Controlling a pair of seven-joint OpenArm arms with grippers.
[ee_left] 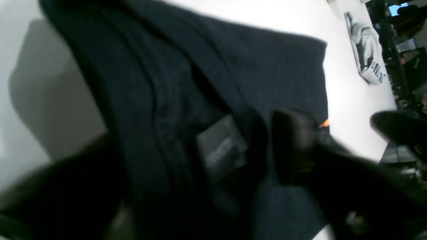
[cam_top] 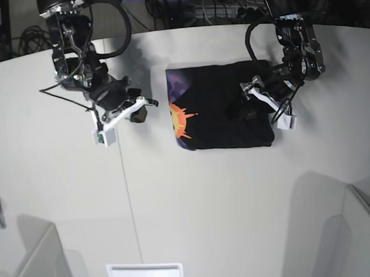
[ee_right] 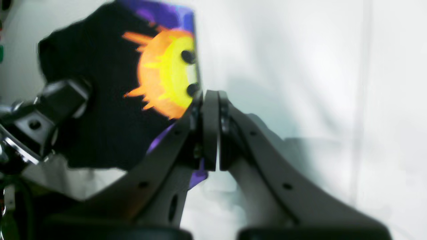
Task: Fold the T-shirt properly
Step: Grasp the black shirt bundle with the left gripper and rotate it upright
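I had the left pincer half-spread over the T-shirt; right pincer pressed together, well apart.

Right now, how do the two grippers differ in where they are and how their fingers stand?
The right gripper hangs over bare white table, apart from the T-shirt; the left gripper is above the T-shirt's edge. The right gripper's fingers are pressed shut on nothing; the left gripper has black cloth below its open fingers, which are closing. Both are dark.
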